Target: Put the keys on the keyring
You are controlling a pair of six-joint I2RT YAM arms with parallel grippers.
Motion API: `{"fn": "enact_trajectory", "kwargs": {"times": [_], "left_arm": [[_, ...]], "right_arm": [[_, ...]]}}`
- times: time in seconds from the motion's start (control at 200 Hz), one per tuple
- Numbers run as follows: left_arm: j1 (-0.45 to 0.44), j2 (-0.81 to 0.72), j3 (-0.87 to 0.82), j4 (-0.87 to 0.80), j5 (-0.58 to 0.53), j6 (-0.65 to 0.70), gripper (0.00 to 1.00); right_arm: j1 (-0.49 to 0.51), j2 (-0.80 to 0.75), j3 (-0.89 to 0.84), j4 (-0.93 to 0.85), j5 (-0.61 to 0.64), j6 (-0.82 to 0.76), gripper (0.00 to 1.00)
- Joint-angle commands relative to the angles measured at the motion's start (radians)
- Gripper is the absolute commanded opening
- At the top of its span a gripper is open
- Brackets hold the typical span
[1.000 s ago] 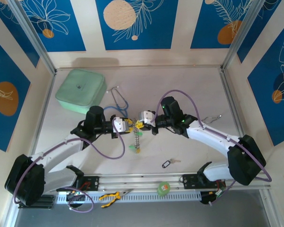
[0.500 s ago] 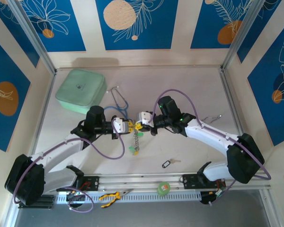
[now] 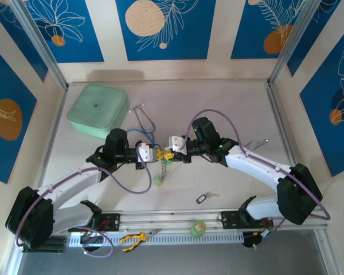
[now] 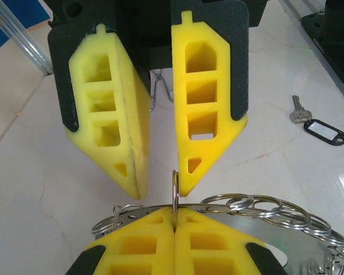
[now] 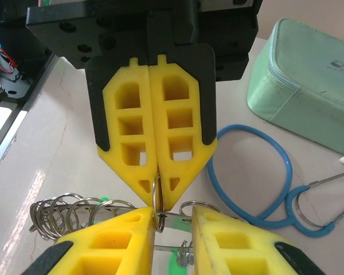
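Overhead, the left gripper point(image 3: 156, 155) and right gripper point(image 3: 168, 153) meet above the middle of the table point(image 3: 235, 109). The keyring point(image 3: 164, 166) dangles between them, and one loose key point(image 3: 204, 198) lies by the near edge, right of centre. From the left wrist, the left gripper's jaws are pressed together on a thin loop of the keyring, while the right's stand apart beside it. From the right wrist, its own fingers straddle that loop without pinching. It should probably close squarely on the wire, level, so the loop doesn't twist.
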Motion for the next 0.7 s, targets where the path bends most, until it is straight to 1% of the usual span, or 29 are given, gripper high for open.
{"fn": "enact_trajectory", "kwargs": {"times": [0.0,0.17,0.245,0.325,0.695], "left_arm": [[-0.011,-0.017,0.016,0.021,0.009,0.017,0.0],[-0.015,-0.014,0.022,0.031,-0.037,-0.009,0.0],[-0.015,-0.012,0.022,0.032,-0.048,-0.012,0.0],[-0.017,-0.011,0.025,0.032,-0.053,-0.012,0.0],[-0.019,-0.003,0.028,0.032,-0.058,-0.018,0.0]], "right_arm": [[0.005,-0.026,-0.023,0.004,0.017,-0.021,0.24],[0.02,-0.023,-0.032,-0.03,0.07,-0.054,0.23],[0.027,-0.024,-0.045,-0.011,0.103,-0.05,0.23],[0.038,-0.019,-0.053,0.027,0.167,-0.033,0.23],[0.038,-0.047,-0.075,0.113,0.108,0.002,0.19]]}}
